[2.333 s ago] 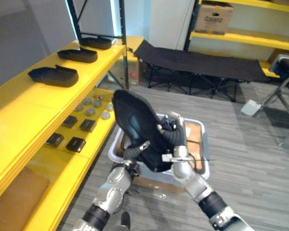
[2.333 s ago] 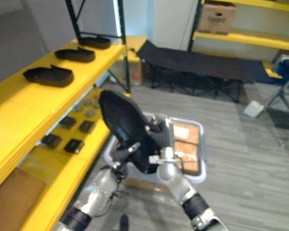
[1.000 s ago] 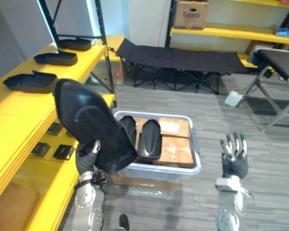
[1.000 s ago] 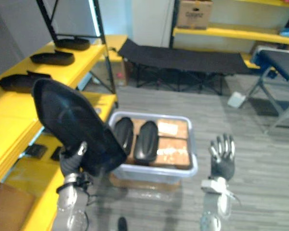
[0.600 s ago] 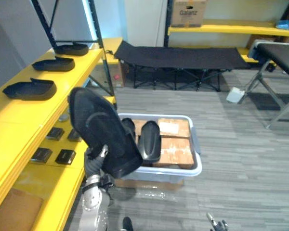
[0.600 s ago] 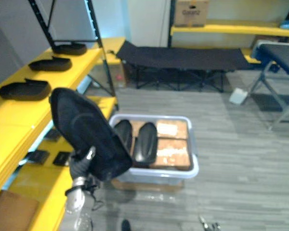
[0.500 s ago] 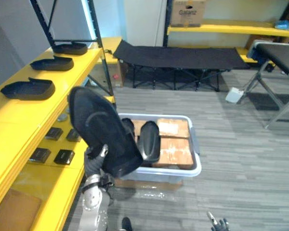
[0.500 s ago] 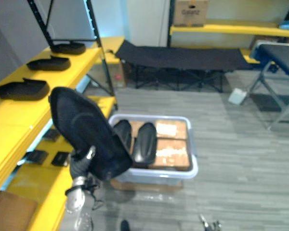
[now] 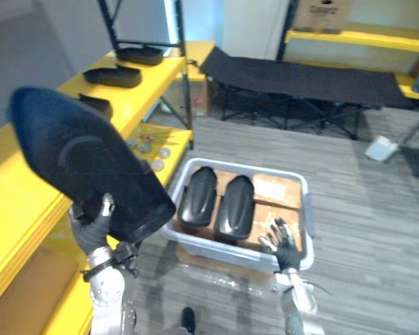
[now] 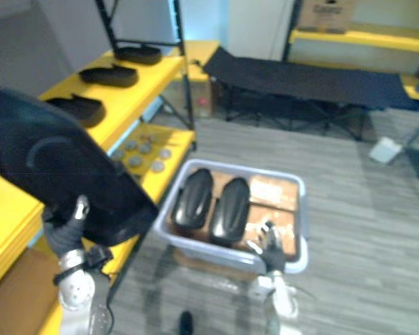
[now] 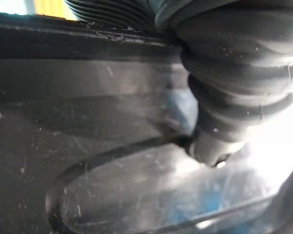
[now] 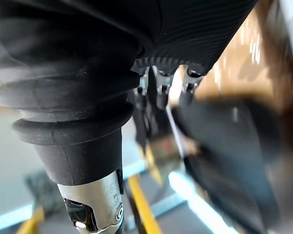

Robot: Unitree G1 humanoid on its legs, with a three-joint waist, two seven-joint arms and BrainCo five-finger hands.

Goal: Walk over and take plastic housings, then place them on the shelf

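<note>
Two oval black housings point(image 9: 197, 195): side by side in grey plastic bin point(image 9: 308, 209).
Left hand point(image 9: 91, 227): gripping large black plastic housing point(image 9: 84, 160).
Right hand point(image 9: 285, 250): fingers spread loose, at bin's near edge.

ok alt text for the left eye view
The left hand holds a large black plastic housing up beside the yellow shelf. Two more housings lie in a grey floor bin, the open right hand near its rim.
</note>
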